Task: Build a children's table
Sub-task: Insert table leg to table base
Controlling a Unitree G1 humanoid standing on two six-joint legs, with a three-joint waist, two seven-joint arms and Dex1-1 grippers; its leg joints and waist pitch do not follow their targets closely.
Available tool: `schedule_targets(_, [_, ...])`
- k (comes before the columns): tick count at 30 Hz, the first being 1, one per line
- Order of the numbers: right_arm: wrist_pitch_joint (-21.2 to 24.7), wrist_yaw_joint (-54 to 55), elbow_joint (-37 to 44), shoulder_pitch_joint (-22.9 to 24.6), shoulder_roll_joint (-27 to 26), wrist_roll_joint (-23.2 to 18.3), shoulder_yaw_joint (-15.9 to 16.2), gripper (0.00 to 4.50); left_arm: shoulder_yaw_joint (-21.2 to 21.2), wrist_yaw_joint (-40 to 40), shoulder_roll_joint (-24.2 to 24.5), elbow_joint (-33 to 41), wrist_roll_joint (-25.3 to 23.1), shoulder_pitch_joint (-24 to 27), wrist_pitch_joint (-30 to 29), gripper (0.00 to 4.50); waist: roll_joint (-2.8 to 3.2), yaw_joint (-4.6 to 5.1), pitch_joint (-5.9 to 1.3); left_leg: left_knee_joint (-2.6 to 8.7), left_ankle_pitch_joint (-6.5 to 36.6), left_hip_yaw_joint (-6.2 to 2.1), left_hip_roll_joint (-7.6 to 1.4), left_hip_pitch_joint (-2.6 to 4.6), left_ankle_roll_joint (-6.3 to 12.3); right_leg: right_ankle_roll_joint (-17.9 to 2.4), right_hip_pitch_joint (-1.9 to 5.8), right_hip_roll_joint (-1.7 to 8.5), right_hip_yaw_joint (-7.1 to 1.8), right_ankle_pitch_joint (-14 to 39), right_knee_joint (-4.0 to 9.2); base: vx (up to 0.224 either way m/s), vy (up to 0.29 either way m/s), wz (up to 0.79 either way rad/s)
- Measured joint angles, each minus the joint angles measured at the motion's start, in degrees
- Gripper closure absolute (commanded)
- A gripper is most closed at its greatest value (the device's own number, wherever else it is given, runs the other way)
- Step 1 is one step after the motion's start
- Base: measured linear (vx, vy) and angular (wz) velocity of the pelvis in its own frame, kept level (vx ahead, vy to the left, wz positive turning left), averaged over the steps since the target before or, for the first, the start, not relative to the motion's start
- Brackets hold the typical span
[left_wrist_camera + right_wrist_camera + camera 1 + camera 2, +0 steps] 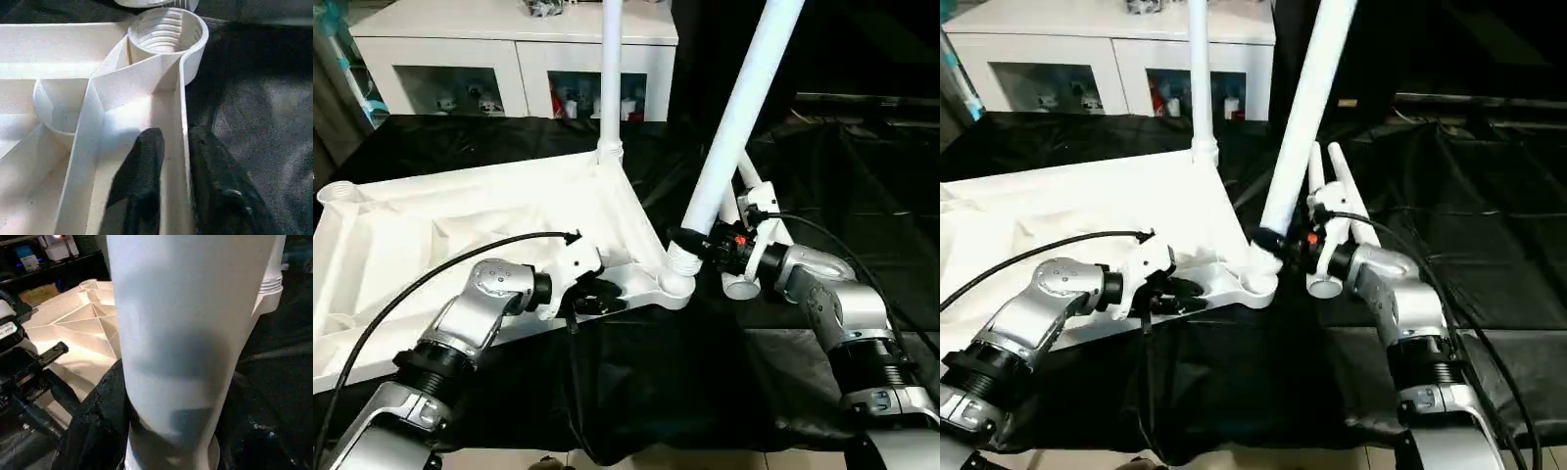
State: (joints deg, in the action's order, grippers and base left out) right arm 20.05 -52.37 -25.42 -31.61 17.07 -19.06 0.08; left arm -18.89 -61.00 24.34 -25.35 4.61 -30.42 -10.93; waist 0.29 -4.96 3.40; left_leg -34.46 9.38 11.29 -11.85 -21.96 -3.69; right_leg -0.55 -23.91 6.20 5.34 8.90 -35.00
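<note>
The white tabletop (pixel 460 225) lies upside down on black cloth, ribs up. One white leg (pixel 610 78) stands upright in its far right corner socket. My right gripper (pixel 700 245) is shut on a second leg (pixel 734 127), which is tilted with its flared end just above the near right socket (pixel 675 289). Two more legs (pixel 751 191) lie on the cloth behind that gripper. My left gripper (pixel 178 166) straddles the tabletop's near rim (pixel 185 147) beside the threaded socket (pixel 166 29). Its outer finger (pixel 220 186) touches the wall, and the inner one (pixel 142 181) stands a little off it.
White cabinets with glass fronts (pixel 509 59) stand behind the work. The black cloth (pixel 636 392) covers the surface to the front edge. A dark rail (pixel 862 103) runs at the back right. Black cables trail from both wrists.
</note>
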Motion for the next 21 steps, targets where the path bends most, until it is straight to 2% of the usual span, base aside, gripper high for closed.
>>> schedule_targets(5, [2.1,-1.3,0.0,-0.1,0.5,0.0,0.9,2.58,-0.3,-0.2,-0.1,-0.6,-0.9,-0.7,0.0,4.15,0.01,0.0,0.0,0.0,0.0,0.0,0.0,0.01,0.0,0.0,0.01,0.0,0.0,0.0,0.0,0.0,0.0,0.0])
schedule_targets(10, [5.2,-4.3,0.0,-0.6,2.2,0.5,3.4,2.58,-0.4,-0.2,-0.1,-1.3,-1.8,-1.1,0.0,4.48,0.01,0.06,0.0,0.0,0.0,-0.02,0.0,0.04,0.0,0.1,0.0,0.0,0.01,0.1,0.0,0.0,0.0,0.0])
schedule_targets(21, [8.0,-6.5,-5.0,-6.5,3.1,3.0,6.7,2.58,-0.7,-1.3,0.3,-2.0,-2.3,-1.6,0.4,4.5,-0.01,0.02,-0.01,-0.01,0.0,-0.06,0.0,0.06,0.0,0.2,0.04,-0.02,0.01,0.1,0.01,0.0,0.0,0.0])
